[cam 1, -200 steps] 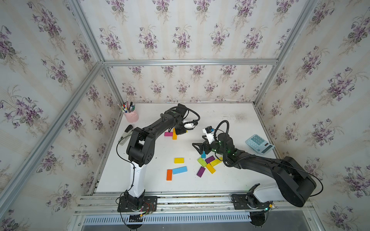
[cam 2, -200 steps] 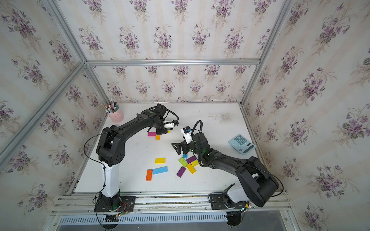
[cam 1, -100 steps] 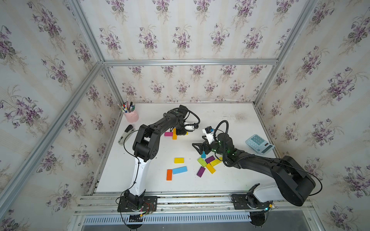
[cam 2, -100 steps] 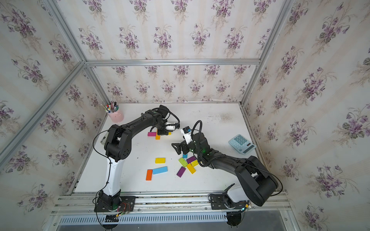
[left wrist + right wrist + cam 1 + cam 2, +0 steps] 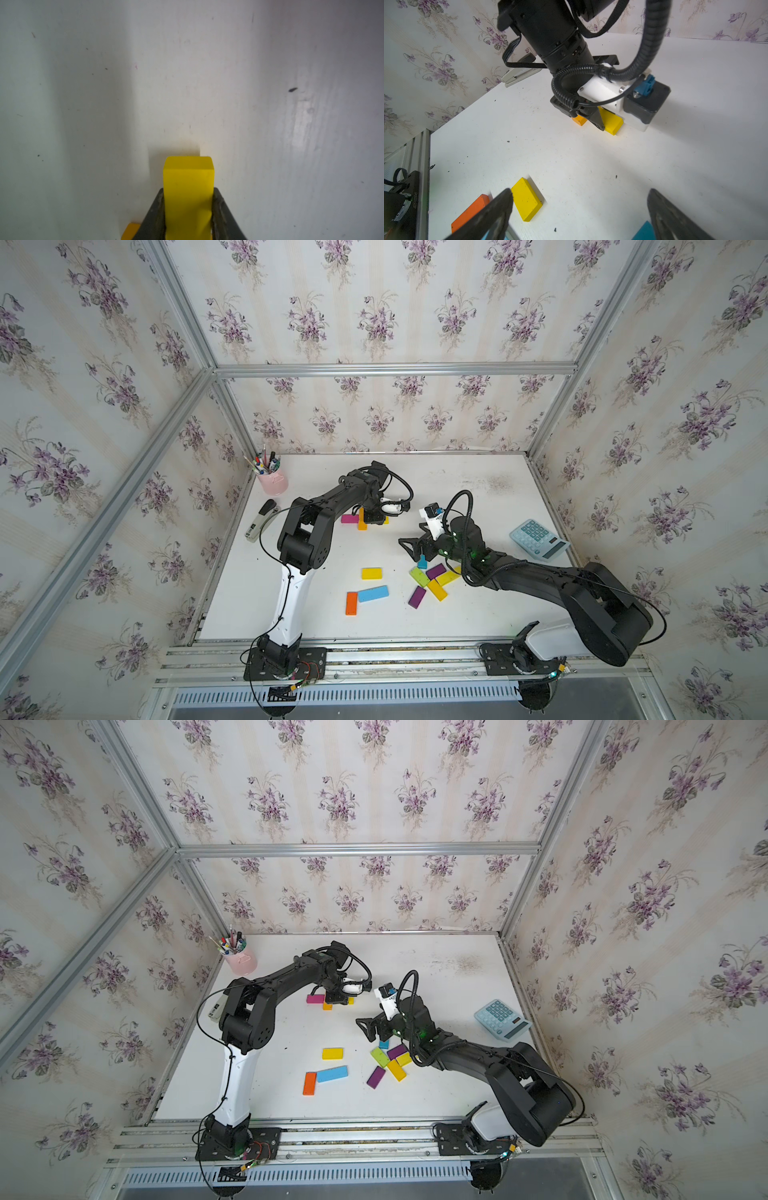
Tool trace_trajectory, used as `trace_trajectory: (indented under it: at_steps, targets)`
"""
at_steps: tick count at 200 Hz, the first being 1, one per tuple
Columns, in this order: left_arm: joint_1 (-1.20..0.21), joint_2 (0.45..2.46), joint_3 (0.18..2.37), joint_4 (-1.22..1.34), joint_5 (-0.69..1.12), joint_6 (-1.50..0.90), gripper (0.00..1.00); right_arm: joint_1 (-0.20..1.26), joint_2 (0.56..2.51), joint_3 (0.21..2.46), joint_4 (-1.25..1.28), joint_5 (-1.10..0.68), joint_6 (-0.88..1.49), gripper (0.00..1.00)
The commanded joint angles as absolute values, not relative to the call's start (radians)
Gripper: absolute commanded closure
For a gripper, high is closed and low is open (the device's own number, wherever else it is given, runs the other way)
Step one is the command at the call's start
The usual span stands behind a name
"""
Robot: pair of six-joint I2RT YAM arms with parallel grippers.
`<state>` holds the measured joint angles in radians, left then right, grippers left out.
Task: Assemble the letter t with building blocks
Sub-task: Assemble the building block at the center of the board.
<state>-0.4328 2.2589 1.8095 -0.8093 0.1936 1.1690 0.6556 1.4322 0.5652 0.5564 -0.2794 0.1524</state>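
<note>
Building blocks (image 5: 373, 593) lie spread over the white table (image 5: 457, 497), flat little slabs in bright colours. Two black arms reach in from the near rail, the left one stretched towards the far middle of the table and the right one reaching in to the middle. A pale blue calculator (image 5: 538, 539) sits by the right wall and a stapler (image 5: 262, 519) by the left, both well apart from the work.

The right gripper (image 5: 580, 192) hangs with its jaws spread wide and nothing between them. It is just beside a loose heap where a lime block (image 5: 419, 576) and some purple and yellow ones touch or overlap. The left gripper (image 5: 188, 191) is pinched tight across the narrow width of a yellow block (image 5: 188, 178), low at the table; whether the block rests on the surface I cannot tell. Just beside it lie an orange block (image 5: 362, 519) and a magenta block (image 5: 349, 518), which look to me like the start of the letter.

I'd judge these pieces light, stiff and smooth-painted, so they should slide at a nudge. Taking one across its width, as the left jaws do, seems the safe hold.
</note>
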Motion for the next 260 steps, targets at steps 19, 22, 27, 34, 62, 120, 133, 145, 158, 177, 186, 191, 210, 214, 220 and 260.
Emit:
trace_trajectory:
  at_steps: [19,22,27,34,62,120,133,145,158,177,186,191,210,214,220,260]
  targets:
    - [-0.427,2.267,1.813,-0.825,0.205,1.190,0.79,0.657,1.446,0.576,0.584,-0.288,0.139,0.00]
    - [-0.427,2.267,1.812,-0.825,0.206,1.190,0.79,0.657,1.446,0.577,0.584,-0.288,0.139,0.00]
    - [-0.426,2.269,1.813,-0.826,0.206,1.190,0.79,0.657,1.448,0.576,0.584,-0.288,0.139,0.00]
    - [-0.425,2.269,1.811,-0.823,0.206,1.191,0.79,0.657,1.450,0.576,0.584,-0.288,0.139,0.00]
    - [-0.420,2.272,1.811,-0.820,0.205,1.195,0.79,0.657,1.456,0.580,0.583,-0.288,0.138,0.00]
    - [-0.413,2.275,1.808,-0.818,0.204,1.195,0.80,0.657,1.462,0.583,0.581,-0.292,0.137,0.00]
    - [-0.411,2.276,1.808,-0.818,0.204,1.195,0.80,0.657,1.462,0.584,0.580,-0.293,0.138,0.00]
    - [-0.411,2.277,1.809,-0.816,0.205,1.198,0.80,0.657,1.464,0.584,0.578,-0.293,0.136,0.00]
    - [-0.410,2.280,1.809,-0.816,0.206,1.198,0.80,0.656,1.464,0.584,0.578,-0.293,0.136,0.00]
    - [-0.410,2.284,1.810,-0.817,0.206,1.198,0.80,0.657,1.466,0.586,0.579,-0.295,0.136,0.00]
    - [-0.410,2.286,1.810,-0.816,0.206,1.197,0.80,0.657,1.468,0.586,0.577,-0.294,0.136,0.00]
    - [-0.410,2.287,1.810,-0.816,0.206,1.197,0.79,0.657,1.469,0.587,0.577,-0.295,0.136,0.00]
    - [-0.408,2.291,1.809,-0.815,0.203,1.197,0.79,0.657,1.471,0.588,0.577,-0.296,0.136,0.00]
    - [-0.408,2.293,1.809,-0.814,0.202,1.197,0.79,0.656,1.472,0.589,0.577,-0.296,0.137,0.00]
    - [-0.407,2.295,1.809,-0.813,0.202,1.197,0.79,0.655,1.472,0.589,0.578,-0.296,0.136,0.00]
    - [-0.404,2.302,1.810,-0.809,0.195,1.206,0.79,0.656,1.481,0.592,0.578,-0.299,0.137,0.00]
